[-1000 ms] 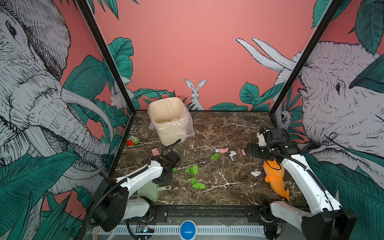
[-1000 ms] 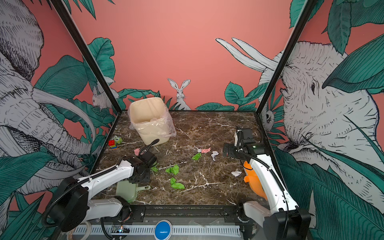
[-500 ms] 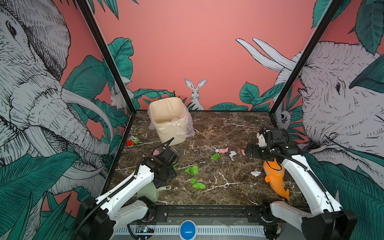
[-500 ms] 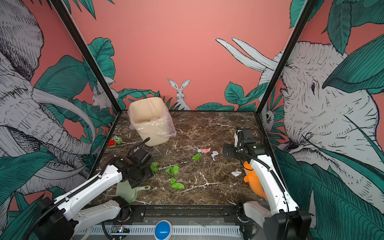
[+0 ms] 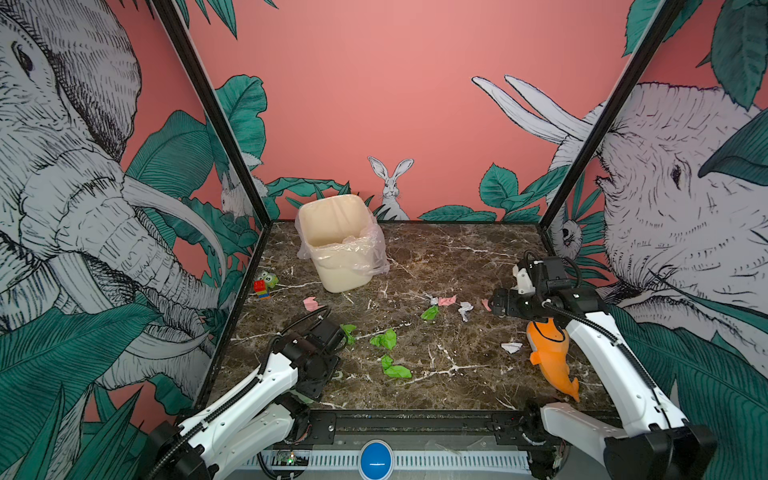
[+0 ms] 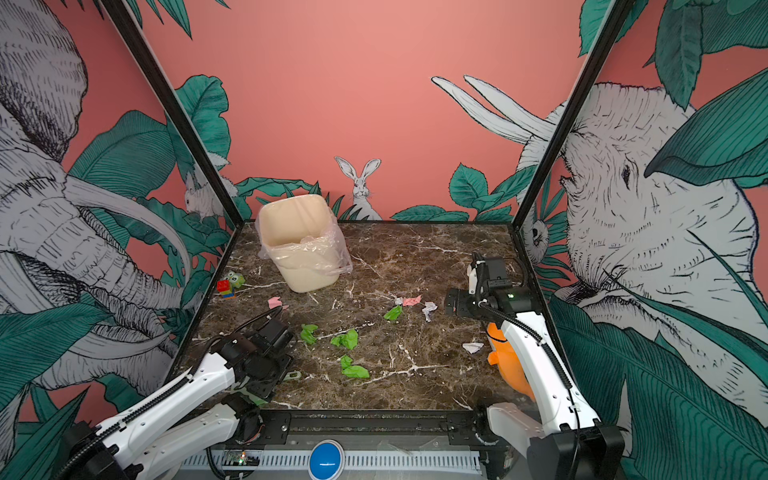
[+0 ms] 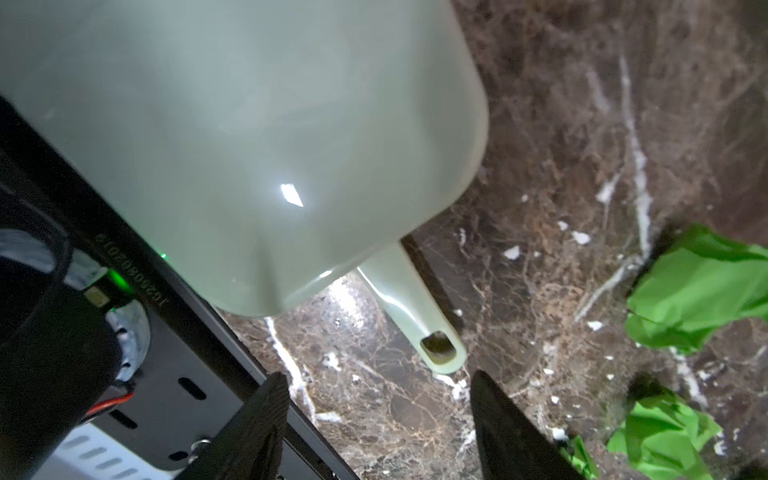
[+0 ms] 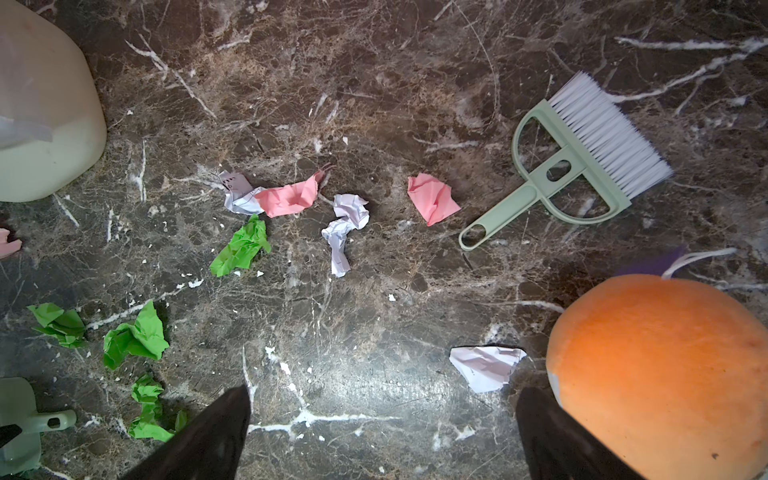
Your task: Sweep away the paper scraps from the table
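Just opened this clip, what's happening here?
Two robot arms are setting up to sweep. The left hand hangs open just short of the handle of the pale green dustpan, holding nothing. The right hand hovers open above the table, with the brush lying untouched nearby. The paper scraps lie scattered, none swept yet.

3 coral-pink walls [image 5: 374,104] show drawn elephants [image 5: 75,208], a rabbit [image 5: 390,185] and green leaves [image 5: 243,108].

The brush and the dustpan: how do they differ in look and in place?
The brush carries white bristles; the dustpan is a smooth scoop without any. The brush lies near a pink scrap, the dustpan near green scraps. Both are pale green plastic, with a hole at the handle's end.
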`<state>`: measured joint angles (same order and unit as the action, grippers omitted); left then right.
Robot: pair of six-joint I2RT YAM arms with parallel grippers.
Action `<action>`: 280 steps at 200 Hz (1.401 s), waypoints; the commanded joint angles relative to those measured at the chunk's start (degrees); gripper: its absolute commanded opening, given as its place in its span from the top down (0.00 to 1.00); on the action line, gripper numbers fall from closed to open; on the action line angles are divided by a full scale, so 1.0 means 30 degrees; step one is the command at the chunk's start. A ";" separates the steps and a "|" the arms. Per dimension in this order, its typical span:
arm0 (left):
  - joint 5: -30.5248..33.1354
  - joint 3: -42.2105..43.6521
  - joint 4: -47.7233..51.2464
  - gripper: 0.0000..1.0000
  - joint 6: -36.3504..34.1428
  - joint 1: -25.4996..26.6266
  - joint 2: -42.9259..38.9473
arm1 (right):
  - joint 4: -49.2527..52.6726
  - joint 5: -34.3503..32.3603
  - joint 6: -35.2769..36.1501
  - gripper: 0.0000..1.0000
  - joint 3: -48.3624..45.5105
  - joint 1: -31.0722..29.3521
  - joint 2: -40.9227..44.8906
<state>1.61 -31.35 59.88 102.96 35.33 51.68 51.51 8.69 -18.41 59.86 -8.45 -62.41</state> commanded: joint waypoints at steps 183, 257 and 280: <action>0.1219 0.0609 -0.4433 0.55 0.1867 0.0008 0.5359 | -0.0262 -0.0230 0.0333 0.01 0.0732 0.0208 -0.0244; 0.1222 -0.0006 -0.3562 0.76 0.1285 0.0015 0.5081 | -0.0454 -0.0142 0.0275 0.01 0.0498 0.0267 -0.0025; 0.1300 -0.0121 -0.2774 0.82 0.1255 0.0006 0.4400 | -0.0556 -0.0091 0.0279 0.01 0.0280 0.0296 0.0106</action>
<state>4.16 -30.72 48.12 106.56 35.31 66.98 51.03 8.60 -17.78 60.77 -7.86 -63.16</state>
